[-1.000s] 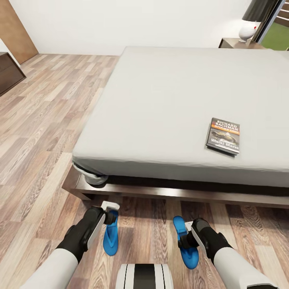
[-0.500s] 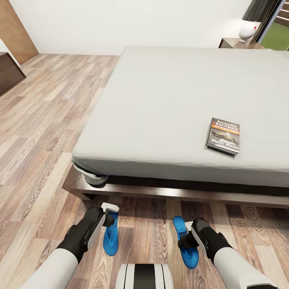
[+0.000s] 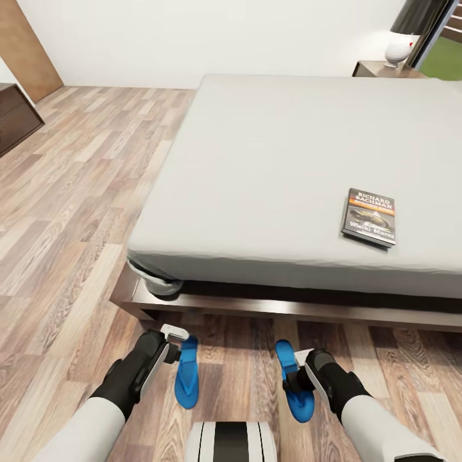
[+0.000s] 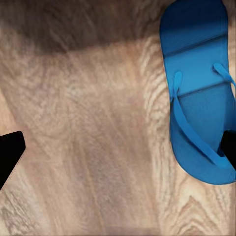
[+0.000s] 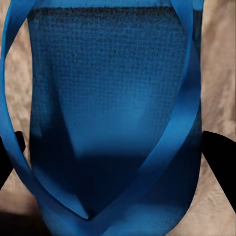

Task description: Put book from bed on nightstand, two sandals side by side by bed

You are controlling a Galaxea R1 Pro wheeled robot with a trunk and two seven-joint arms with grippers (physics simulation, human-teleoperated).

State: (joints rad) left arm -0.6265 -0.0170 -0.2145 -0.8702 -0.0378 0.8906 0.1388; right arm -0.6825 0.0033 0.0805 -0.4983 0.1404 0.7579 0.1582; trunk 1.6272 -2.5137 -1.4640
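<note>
**Left sandal on the floor by the bed foot, right sandal at the right end effector, book on the mattress**

Left end effector point(image 3: 176, 335) hangs low over the wood floor point(image 3: 58, 212), just beside the left sandal point(image 3: 187, 376). In the left wrist view its fingers point(image 4: 9, 155) are spread wide with bare floor between them; the sandal point(image 4: 199, 93) lies off to one side, one fingertip over its edge. Not gripping anything.

Right end effector point(image 3: 296, 366) sits directly over the right sandal point(image 3: 294, 379). In the right wrist view the blue sole and straps point(image 5: 113, 118) run between the two dark fingertips point(image 5: 221, 157), one at each side of the sole. Fingers look spread to about the sole's width; can't tell whether they touch or pinch it.

Left sandal lies flat on the floor, the right one is at the right end effector; they are roughly parallel, apart from each other with bare planks between, near the dark wooden bed frame point(image 3: 295, 308).

Book point(image 3: 369, 217) lies flat, cover up, on the grey mattress point(image 3: 289, 160), near the edge closest to the robot, toward the right side of the head view. Nothing touches it.

Nightstand point(image 3: 378, 68) is at the far right corner past the bed, with a white lamp point(image 3: 403, 38) with a dark shade on it. Dark cabinet point(image 3: 16, 119) stands at the left edge along the wall.
</note>
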